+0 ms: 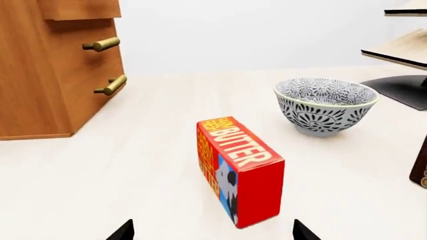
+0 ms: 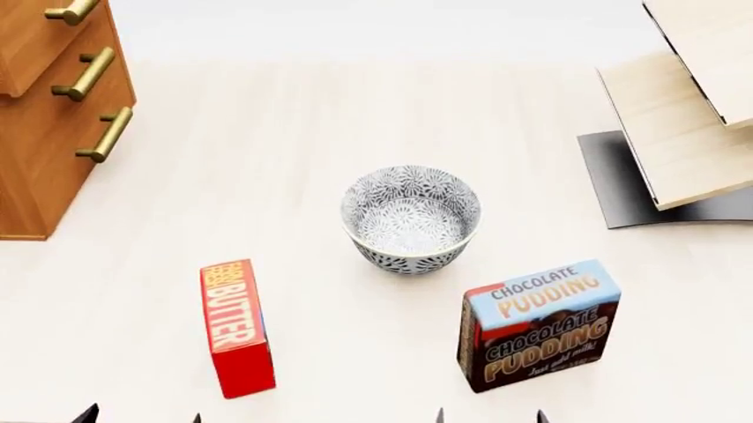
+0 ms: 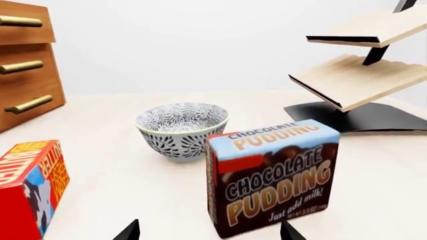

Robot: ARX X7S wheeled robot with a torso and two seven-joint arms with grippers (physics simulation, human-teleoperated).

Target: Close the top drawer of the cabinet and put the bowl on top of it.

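The reddish-brown cabinet (image 2: 41, 167) stands at the far left of the table. Its top drawer (image 2: 41, 35) juts out past the drawers below; it shows too as top drawer (image 1: 80, 9) and top drawer (image 3: 27, 22). The grey-patterned white bowl (image 2: 411, 218) sits upright mid-table, also seen as bowl (image 1: 325, 105) and bowl (image 3: 182, 128). My left gripper (image 1: 213, 232) is open and empty, low at the near edge (image 2: 141, 417), in front of the butter box. My right gripper (image 3: 210, 232) is open and empty too, near the front edge (image 2: 491, 417), just in front of the pudding box.
A red butter box (image 2: 238, 328) stands front left of the bowl and a chocolate pudding box (image 2: 539, 322) front right. A pale wood shelf structure (image 2: 682, 115) on a black base (image 2: 618, 176) occupies the far right.
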